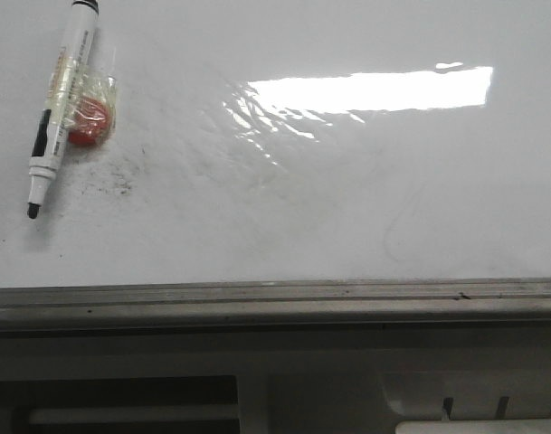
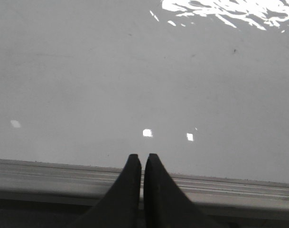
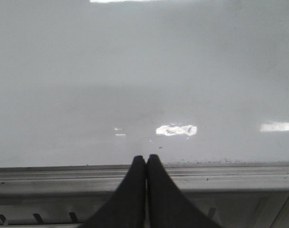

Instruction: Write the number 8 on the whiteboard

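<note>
Whiteboard (image 1: 347, 199) with marker (image 1: 62, 108) only in front view; both end effectors (image 2: 143, 159) (image 3: 145, 159) together.

Whiteboard (image 1: 284, 199): glossy white surface fills most of the front view, with a grey metal rail (image 1: 275, 300) along its lower edge. Bright glare band at upper right. Faint grey smudges and dark specks at left of centre. Marker (image 1: 62, 104) lies at upper left, uncapped tip toward lower left. A red object (image 1: 90, 122) in clear wrap lies against the marker's right side.
</note>
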